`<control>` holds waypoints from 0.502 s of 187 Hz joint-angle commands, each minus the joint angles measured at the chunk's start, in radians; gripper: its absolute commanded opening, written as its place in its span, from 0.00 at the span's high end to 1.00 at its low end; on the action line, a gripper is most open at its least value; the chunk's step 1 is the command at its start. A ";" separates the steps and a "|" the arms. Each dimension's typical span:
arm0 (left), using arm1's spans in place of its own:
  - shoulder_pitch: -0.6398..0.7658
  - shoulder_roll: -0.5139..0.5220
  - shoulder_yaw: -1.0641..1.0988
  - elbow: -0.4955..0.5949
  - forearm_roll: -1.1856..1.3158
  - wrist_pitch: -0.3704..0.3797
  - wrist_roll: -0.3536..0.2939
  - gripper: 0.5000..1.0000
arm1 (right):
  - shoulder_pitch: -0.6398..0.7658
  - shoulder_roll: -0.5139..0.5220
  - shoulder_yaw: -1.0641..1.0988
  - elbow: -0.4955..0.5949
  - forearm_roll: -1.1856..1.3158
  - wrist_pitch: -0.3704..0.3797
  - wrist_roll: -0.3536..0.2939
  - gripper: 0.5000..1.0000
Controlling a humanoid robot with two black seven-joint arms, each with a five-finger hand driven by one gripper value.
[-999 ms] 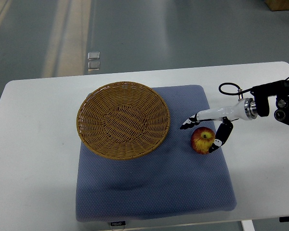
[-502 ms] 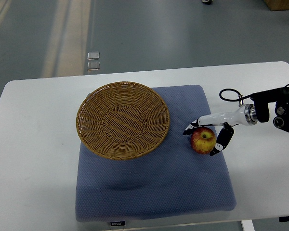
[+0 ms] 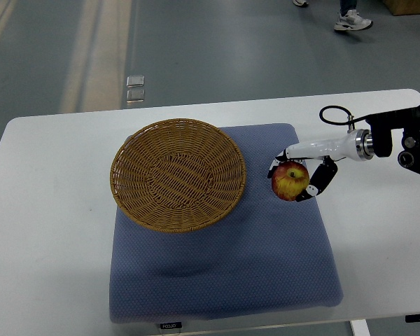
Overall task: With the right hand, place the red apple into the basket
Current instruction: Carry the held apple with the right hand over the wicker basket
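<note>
A red and yellow apple [image 3: 290, 180] hangs just above the blue mat [image 3: 224, 266], right of the wicker basket [image 3: 178, 173]. My right hand [image 3: 294, 179] is shut on the apple, with black fingers [image 3: 315, 182] curled around its right side and its top. The arm reaches in from the right edge. The basket holds nothing and sits on the mat's upper left part. My left arm does not show.
The mat lies on a white table [image 3: 49, 210]. A black cable [image 3: 332, 115] loops above the right wrist. A person's shoes [image 3: 351, 21] show on the floor at the top edge.
My right hand has closed on the apple and lifted it up and slightly left, toward the basket. A person's shoes have come into view at the top.
</note>
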 commanded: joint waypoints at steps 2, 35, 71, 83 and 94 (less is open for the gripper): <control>0.000 0.000 0.000 -0.001 0.000 0.000 0.000 0.00 | 0.086 0.003 0.000 0.000 0.009 0.010 -0.001 0.95; 0.000 0.000 -0.002 -0.003 0.000 0.000 0.000 0.00 | 0.169 0.085 -0.014 -0.020 0.027 0.016 -0.001 0.95; 0.000 0.000 -0.006 -0.003 -0.002 0.000 0.000 0.00 | 0.224 0.241 -0.052 -0.084 0.029 0.018 -0.002 0.94; 0.000 0.000 -0.008 -0.003 -0.002 0.000 0.000 0.00 | 0.240 0.290 -0.075 -0.114 0.029 0.016 -0.002 0.93; 0.000 0.000 -0.008 -0.001 -0.002 0.000 0.000 0.00 | 0.246 0.350 -0.090 -0.157 0.027 0.014 -0.004 0.93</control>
